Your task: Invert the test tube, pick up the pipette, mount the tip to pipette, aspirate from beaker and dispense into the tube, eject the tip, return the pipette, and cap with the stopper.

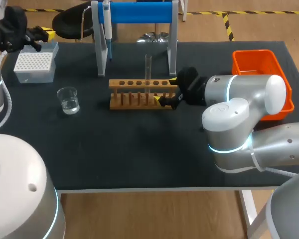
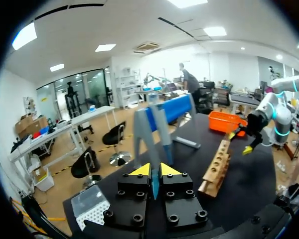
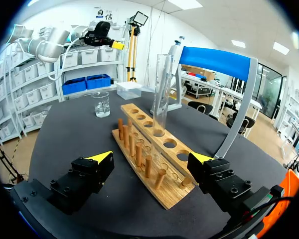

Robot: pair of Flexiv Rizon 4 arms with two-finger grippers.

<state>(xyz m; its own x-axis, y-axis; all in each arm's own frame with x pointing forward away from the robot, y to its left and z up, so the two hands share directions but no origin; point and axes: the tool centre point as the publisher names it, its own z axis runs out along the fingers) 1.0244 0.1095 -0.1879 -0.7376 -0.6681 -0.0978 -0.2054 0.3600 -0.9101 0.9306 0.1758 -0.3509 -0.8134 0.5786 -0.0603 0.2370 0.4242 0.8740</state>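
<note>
A clear test tube (image 1: 147,66) (image 3: 161,94) stands upright, mouth up, in the wooden rack (image 1: 139,93) (image 3: 154,159) (image 2: 217,167). My right gripper (image 1: 166,90) (image 3: 152,159) is open at the rack's right end, and the rack's end lies between its fingers, which do not touch it. The tube is ahead of it, a few holes along. The pipette (image 1: 106,25) (image 3: 178,45) hangs on the blue stand (image 1: 134,12). A beaker (image 1: 68,99) (image 3: 101,103) of clear liquid sits left of the rack. My left gripper (image 1: 40,35) (image 2: 153,171) is shut on something thin at the far left corner, above the tip box (image 1: 36,63) (image 2: 92,211).
An orange bin (image 1: 261,69) (image 2: 224,121) stands at the table's right edge behind my right arm. The stand's legs (image 1: 172,50) rise just behind the rack. Bare black tabletop (image 1: 139,149) runs along the front.
</note>
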